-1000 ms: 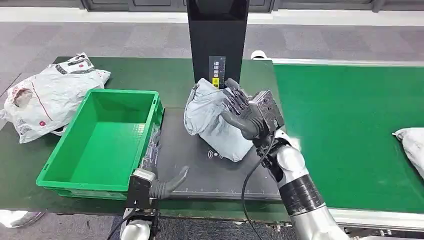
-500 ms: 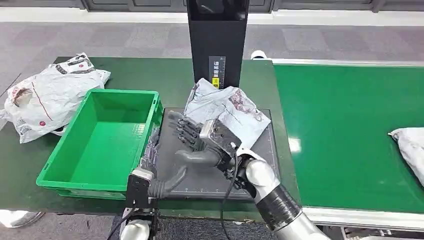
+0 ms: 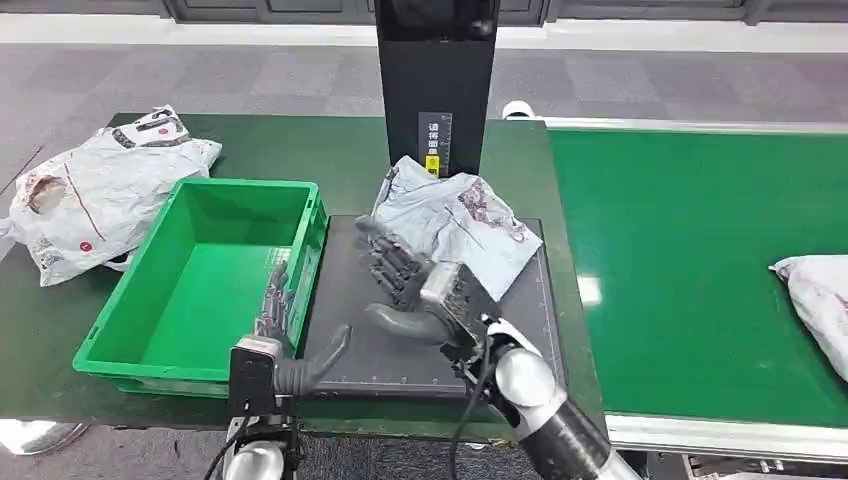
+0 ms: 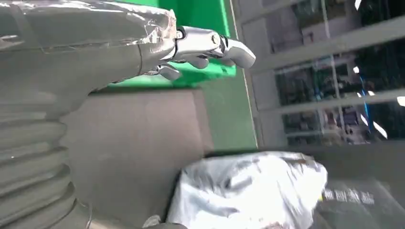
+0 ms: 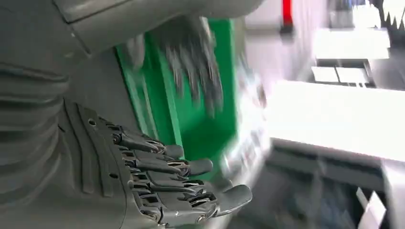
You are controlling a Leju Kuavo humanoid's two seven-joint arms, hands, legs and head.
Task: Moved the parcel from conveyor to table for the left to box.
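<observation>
The grey poly-bag parcel [image 3: 455, 225] lies released on the dark scale pad [image 3: 340, 290], at the pad's far side against the foot of the black scanner post [image 3: 435, 80]. The right hand [image 3: 415, 290] holds nothing, its fingers spread and apart from the bag; the parcel lies just beyond and slightly to the right of its fingertips. The left hand [image 3: 290, 355] is also empty and loosely spread, low at the pad's near left corner beside the green crate [image 3: 205, 285]; from it the parcel lies forward and to the right, across the bare pad, as the left wrist view [image 4: 248, 195] also suggests. The bag's long axis seems to run diagonally, from far left by the post's foot to near right on the pad. The right hand is nearer, yet boxing falls to the left, which must likely reach diagonally past the right hand.
</observation>
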